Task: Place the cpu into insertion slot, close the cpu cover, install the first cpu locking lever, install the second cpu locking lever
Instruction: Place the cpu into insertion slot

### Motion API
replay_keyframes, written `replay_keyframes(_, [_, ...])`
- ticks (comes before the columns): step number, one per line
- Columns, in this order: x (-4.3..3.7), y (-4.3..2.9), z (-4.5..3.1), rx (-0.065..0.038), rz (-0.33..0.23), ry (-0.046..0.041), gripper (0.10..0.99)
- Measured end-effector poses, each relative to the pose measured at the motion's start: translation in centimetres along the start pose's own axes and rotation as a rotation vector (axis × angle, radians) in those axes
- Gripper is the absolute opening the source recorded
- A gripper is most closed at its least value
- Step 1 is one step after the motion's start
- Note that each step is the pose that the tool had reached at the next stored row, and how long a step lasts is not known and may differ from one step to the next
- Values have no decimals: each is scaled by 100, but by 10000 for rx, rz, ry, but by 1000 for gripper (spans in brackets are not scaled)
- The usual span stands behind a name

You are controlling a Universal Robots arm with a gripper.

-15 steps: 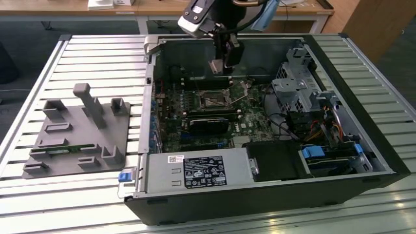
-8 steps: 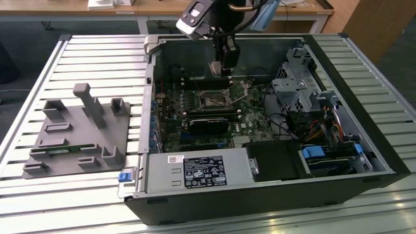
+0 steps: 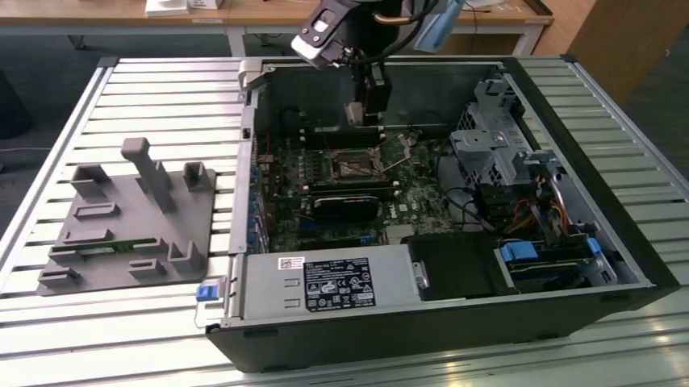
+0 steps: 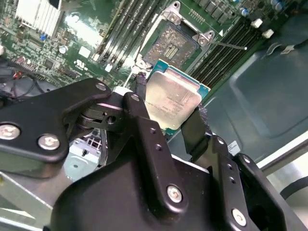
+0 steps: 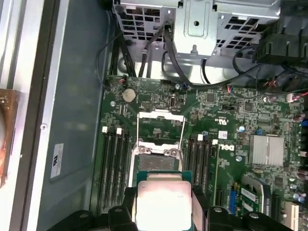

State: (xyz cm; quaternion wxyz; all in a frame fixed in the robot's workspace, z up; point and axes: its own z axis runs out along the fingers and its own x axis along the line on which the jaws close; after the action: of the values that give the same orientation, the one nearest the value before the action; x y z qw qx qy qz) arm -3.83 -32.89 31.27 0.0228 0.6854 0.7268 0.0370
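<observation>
Step in hand: the first, placing the chip. The black two-fingered gripper point(image 4: 170, 97) has its fingers point(image 4: 195, 130) clamped on opposite edges of the small square silver-faced cpu point(image 4: 177, 92). It holds the chip above the green circuit board point(image 5: 216, 110), inside the open black computer case point(image 3: 603, 270) on the slatted metal surface point(image 3: 161, 89). The square silver-framed insertion slot point(image 4: 168, 45) lies uncovered, near the chip but apart from it. Judgement: seating calls for centring the chip over the slot, squaring its edges to the frame, and a level descent.
</observation>
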Motion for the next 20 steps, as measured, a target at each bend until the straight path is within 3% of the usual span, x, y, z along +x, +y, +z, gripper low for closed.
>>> replay_keyframes(4, [16,-4,52,-5,410,-37,541])
replay_keyframes(9, [61,-8,129,-6,412,-36,541])
replay_keyframes(20, [71,-18,255,9,412,-34,541])
